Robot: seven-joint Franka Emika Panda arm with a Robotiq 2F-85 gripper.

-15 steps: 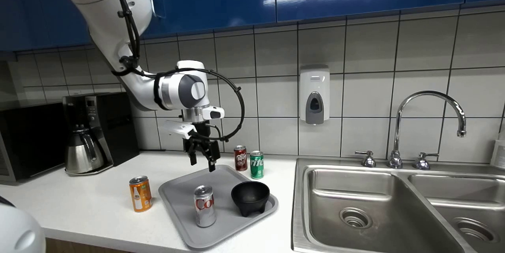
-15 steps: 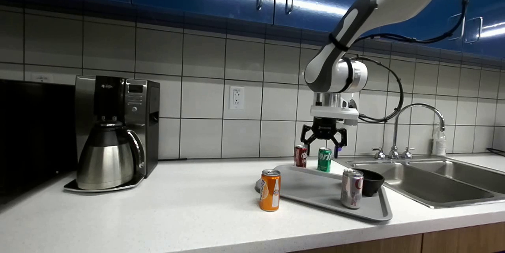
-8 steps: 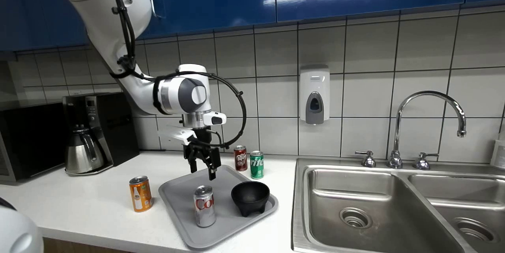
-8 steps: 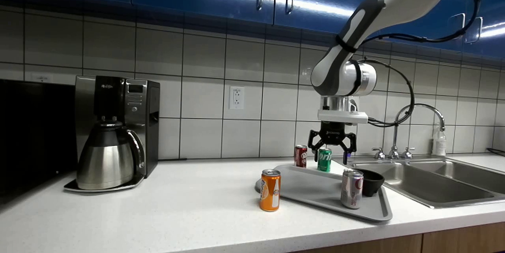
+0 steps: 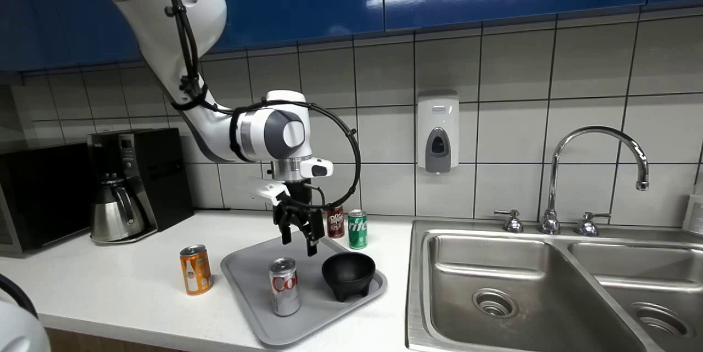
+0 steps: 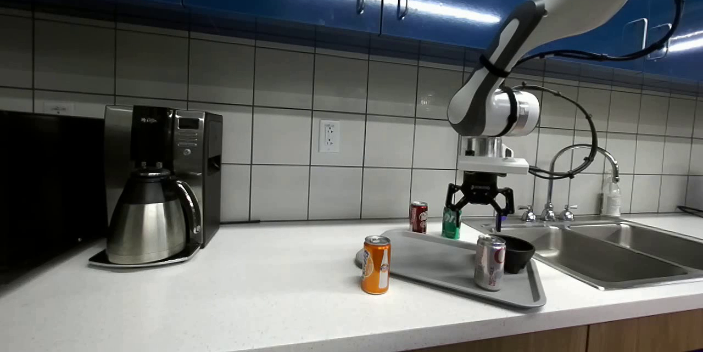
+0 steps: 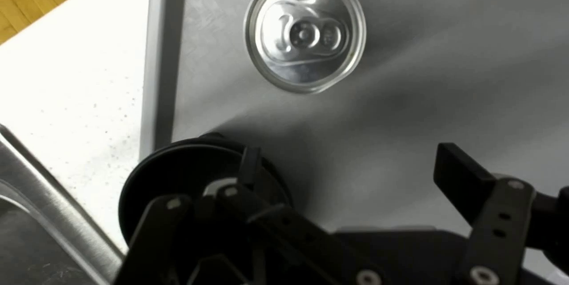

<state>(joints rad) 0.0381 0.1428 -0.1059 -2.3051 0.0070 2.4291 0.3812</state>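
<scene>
Round black bowl (image 5: pixel 348 276): set feet-down on rounded grey tray (image 5: pixel 250 278), likely for steadiness; lower than black two-fingered gripper (image 5: pixel 299 243), spread apart, empty. Nine o'clock from bowl in an exterior view: silver metal can (image 5: pixel 285 289), upright, presumably against rolling. Farther, toward twelve: green metal can (image 5: pixel 357 230).

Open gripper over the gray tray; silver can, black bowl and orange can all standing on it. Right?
One error: the orange can isn't on the gray tray; an exterior view shows it standing on the white counter, apart from the tray. The rest holds: open gripper over the tray, silver can and black bowl on it.
</scene>
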